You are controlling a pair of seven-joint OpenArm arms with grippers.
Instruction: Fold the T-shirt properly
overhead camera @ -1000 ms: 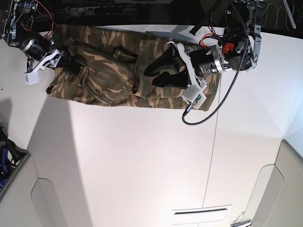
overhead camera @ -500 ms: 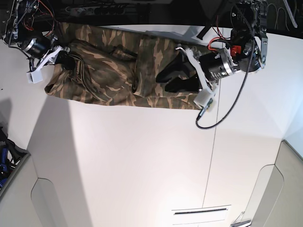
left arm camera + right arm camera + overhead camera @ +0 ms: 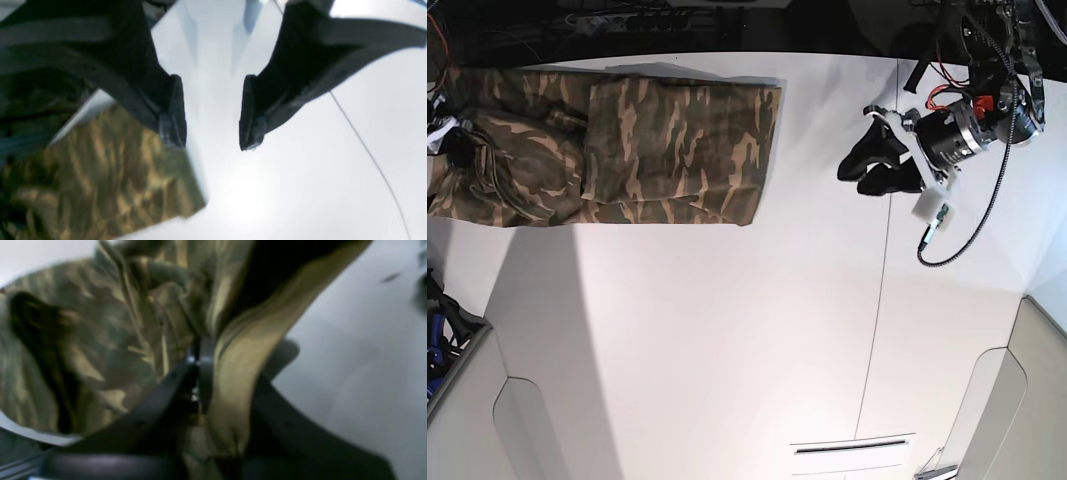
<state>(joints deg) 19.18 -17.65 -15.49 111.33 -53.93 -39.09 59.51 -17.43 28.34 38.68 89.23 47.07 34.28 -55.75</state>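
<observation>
The camouflage T-shirt (image 3: 657, 150) lies stretched along the table's far left, with a folded panel on top and a bunched end at the left. My right gripper (image 3: 457, 148) is at the view's left edge, shut on that bunched end. In the right wrist view the gripper (image 3: 199, 373) pinches a tan fold of the shirt (image 3: 83, 340). My left gripper (image 3: 854, 177) is open and empty over bare table, well right of the shirt's right edge. In the left wrist view the gripper (image 3: 211, 140) stands apart, with the shirt's corner (image 3: 100, 186) at the lower left.
A thin seam (image 3: 882, 300) runs down the white table. The left arm's black cable (image 3: 967, 235) loops below its wrist. Dark clutter lines the table's far edge. A blue object (image 3: 437, 340) sits at the left edge, with grey panels at both lower corners.
My left gripper has come off the shirt and moved right, now open over bare table. My right gripper has pulled the shirt to the left, and its shape is about the same.
</observation>
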